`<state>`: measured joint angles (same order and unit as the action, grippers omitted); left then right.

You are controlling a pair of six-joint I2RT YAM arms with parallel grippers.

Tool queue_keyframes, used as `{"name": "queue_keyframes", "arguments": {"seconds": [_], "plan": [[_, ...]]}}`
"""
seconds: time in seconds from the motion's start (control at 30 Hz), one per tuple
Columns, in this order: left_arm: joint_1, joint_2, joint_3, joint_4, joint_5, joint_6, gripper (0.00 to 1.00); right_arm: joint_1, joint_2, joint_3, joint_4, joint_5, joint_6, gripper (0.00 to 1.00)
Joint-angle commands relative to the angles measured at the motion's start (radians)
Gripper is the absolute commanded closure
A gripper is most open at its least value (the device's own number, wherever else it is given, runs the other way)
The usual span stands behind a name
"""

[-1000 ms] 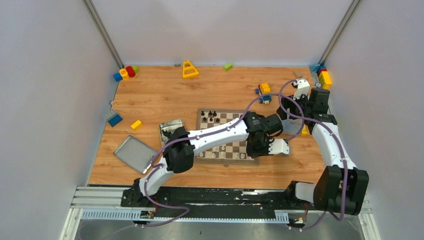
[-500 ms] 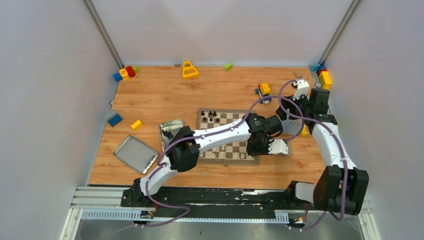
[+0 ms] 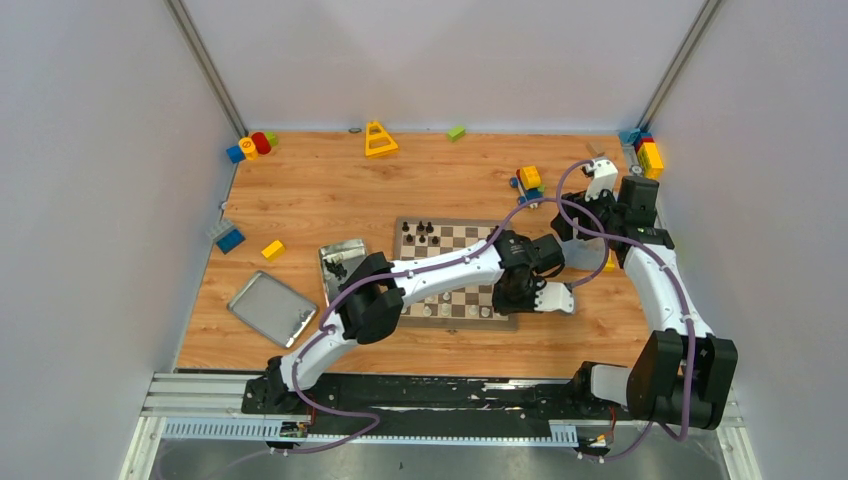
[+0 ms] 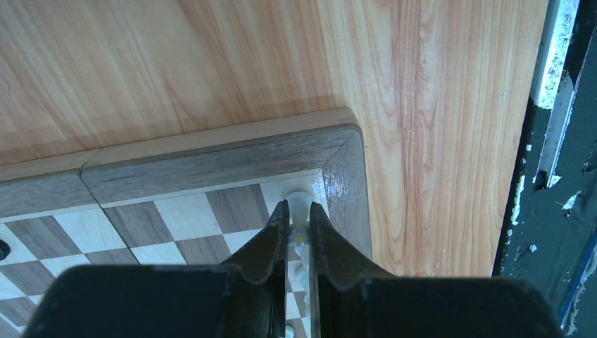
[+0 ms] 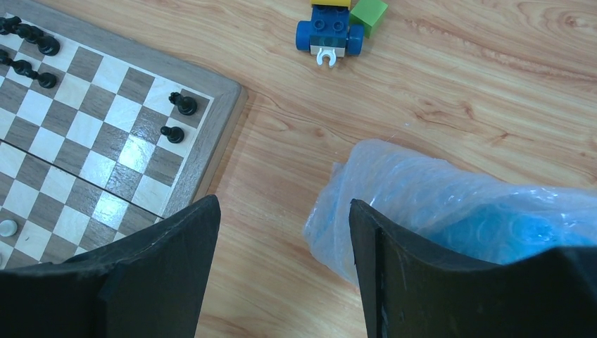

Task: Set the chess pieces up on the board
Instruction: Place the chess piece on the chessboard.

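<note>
My left gripper (image 4: 298, 206) is shut on a pale white chess piece (image 4: 300, 201), which stands over the corner square of the board (image 4: 211, 158), beside its wooden border. From above, that gripper (image 3: 517, 292) sits at the board's (image 3: 462, 240) near right corner. Black pieces (image 3: 423, 232) cluster at the far left of the board, and two more black ones (image 5: 184, 104) stand near the far right corner. White pieces (image 3: 440, 310) line the near row. My right gripper (image 5: 281, 204) hangs open over bare table, right of the board (image 5: 211, 127).
A crumpled blue plastic bag (image 5: 450, 204) lies by my right finger. A small blue toy car (image 5: 328, 32) sits further back. A silver tin (image 3: 342, 258) and its flat lid (image 3: 268, 307) lie left of the board. Toy blocks (image 3: 379, 139) are scattered along the far edge.
The left arm's elbow has swung a little to the right, and its wrist has eased towards the board's near right corner. The right arm has not moved.
</note>
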<state>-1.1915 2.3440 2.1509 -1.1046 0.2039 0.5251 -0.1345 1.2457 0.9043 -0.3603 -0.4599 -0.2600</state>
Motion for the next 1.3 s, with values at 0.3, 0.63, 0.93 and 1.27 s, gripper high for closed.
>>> {"name": "queue_keyframes", "arguments": {"seconds": [0.3, 0.63, 0.93, 1.27], "plan": [[-0.004, 0.008, 0.000, 0.020, 0.004, 0.005, 0.79, -0.005, 0.009, 0.037, 0.002, -0.020, -0.015, 0.31], [-0.004, -0.007, 0.000, 0.033, -0.007, -0.007, 0.66, -0.005, 0.011, 0.036, -0.001, -0.023, -0.019, 0.31], [-0.004, -0.060, -0.006, 0.041, -0.021, -0.019, 0.53, -0.005, 0.014, 0.036, -0.002, -0.026, -0.019, 0.31], [0.026, -0.258, -0.130, 0.118, -0.091, -0.004, 0.39, -0.005, 0.017, 0.037, -0.004, -0.030, -0.022, 0.31]]}}
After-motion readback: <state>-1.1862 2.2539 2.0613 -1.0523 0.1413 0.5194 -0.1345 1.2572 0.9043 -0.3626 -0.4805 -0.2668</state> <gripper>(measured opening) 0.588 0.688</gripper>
